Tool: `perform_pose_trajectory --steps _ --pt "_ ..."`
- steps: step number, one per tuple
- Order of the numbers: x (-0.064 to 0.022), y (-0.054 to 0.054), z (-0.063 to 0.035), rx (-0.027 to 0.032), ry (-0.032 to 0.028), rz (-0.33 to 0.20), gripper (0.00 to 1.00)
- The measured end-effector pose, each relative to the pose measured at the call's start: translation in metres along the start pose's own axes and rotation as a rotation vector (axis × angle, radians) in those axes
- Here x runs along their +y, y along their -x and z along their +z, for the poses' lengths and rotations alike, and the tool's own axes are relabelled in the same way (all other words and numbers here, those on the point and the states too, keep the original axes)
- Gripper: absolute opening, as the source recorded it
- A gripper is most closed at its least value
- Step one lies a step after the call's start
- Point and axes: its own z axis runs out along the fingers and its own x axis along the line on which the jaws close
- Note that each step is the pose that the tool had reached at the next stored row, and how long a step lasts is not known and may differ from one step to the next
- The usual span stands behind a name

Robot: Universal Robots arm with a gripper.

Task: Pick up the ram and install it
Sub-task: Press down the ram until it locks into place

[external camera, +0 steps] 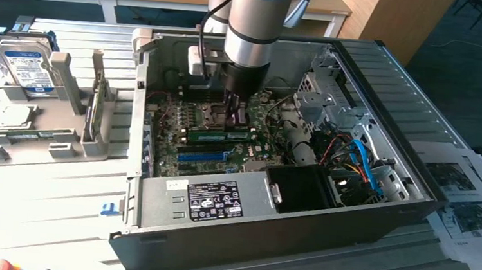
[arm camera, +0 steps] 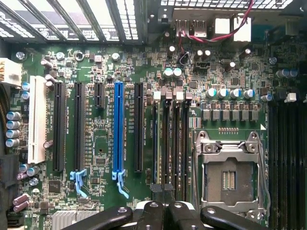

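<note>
**RAM Stick Seated on the Motherboard, Gripper Closed Above It**

1. Position of the arm. The arm reaches down into the open computer case (external camera: 400, 76). The gripper (external camera: 236, 118) hangs low over the motherboard (external camera: 262, 146), near the centre of the exterior view.

2. State of the gripper. The fingers are pressed fully together. Nothing is visible between them. In the wrist view the gripper (arm camera: 163, 189) has its tips at one end of the bank of black memory slots (arm camera: 178, 143), beside the CPU socket (arm camera: 229, 177). Whether the tips touch the board cannot be told.

3. Location of the ram. The ram (external camera: 222, 135) stands on edge on the motherboard, a green stick with a pale label. It lies just toward 6 o'clock of the fingertips in the exterior view. It runs parallel to the blue expansion slot (external camera: 202, 156), which lies one step further toward 6 o'clock. Whether its latches are engaged cannot be told.

4. Surroundings. The power supply (external camera: 210, 200) with its black label fills the case at 6 o'clock. Outside the case, toward 9 o'clock, a grey holder tray (external camera: 60, 140) carries a hard drive (external camera: 24, 66) propped upright. Printed sheets (external camera: 468, 204) lie on the table toward 4 o'clock.
</note>
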Motion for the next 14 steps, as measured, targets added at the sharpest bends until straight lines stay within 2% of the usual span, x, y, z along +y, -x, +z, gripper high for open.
perform_pose_trajectory --steps 14 --pt "0.0144 -0.001 0.0004 -0.0023 -0.0031 0.000 0.10"
